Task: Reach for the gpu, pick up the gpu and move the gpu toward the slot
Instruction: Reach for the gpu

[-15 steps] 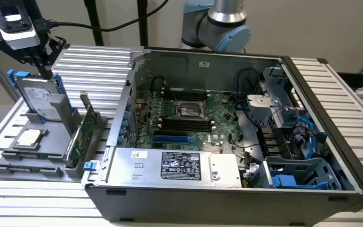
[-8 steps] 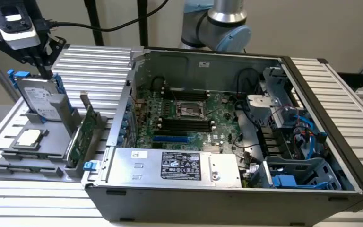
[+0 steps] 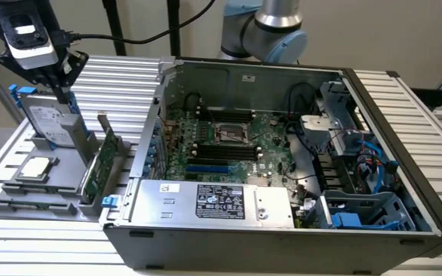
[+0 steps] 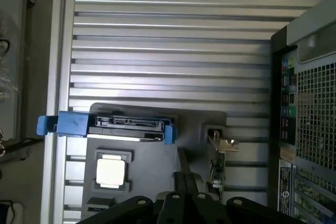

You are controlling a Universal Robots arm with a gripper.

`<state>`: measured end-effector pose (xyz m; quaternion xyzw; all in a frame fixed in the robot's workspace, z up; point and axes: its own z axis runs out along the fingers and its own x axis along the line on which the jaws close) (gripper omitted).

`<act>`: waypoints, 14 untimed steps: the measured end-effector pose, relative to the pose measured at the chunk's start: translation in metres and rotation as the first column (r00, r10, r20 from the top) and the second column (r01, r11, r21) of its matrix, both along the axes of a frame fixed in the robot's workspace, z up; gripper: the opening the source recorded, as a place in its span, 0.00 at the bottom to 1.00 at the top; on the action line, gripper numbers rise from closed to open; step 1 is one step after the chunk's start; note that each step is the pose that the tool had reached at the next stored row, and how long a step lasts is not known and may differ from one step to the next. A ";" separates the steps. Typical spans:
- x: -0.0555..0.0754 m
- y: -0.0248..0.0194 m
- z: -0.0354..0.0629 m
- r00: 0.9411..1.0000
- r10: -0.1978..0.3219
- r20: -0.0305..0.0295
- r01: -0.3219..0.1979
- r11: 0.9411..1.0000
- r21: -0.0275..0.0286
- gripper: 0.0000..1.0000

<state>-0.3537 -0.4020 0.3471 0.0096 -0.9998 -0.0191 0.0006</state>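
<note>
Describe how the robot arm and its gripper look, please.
The arm is silver-grey with round joints and a pale blue cap. The gripper has black jaws below a grey and black block. A black cable runs from it.

gpu (image 3: 103, 163) stands on edge in holder (image 3: 20, 206) at the exterior view's left of case (image 3: 282, 247), hard drive (image 3: 50, 123) upright behind it, processor chip (image 3: 37, 168) apparently flat, further left.

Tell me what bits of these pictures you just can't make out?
Exterior view: the gpu stands nearly edge-on, so the parts on its face can't be told.
Exterior view: the print on the power supply label is too small to read.
Wrist view: the gripper covers part of the gpu's board.
Wrist view: the computer case is cut off by the picture's edge.
</note>
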 end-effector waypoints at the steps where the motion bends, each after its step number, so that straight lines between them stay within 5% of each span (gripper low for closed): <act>1: 0.003 -0.0032 -0.0002 1.000 0.000 0.000 0.000 1.000 0.000 0.11; 14: 0.032 -0.0410 -0.0036 1.000 0.000 0.000 0.000 1.000 0.000 0.11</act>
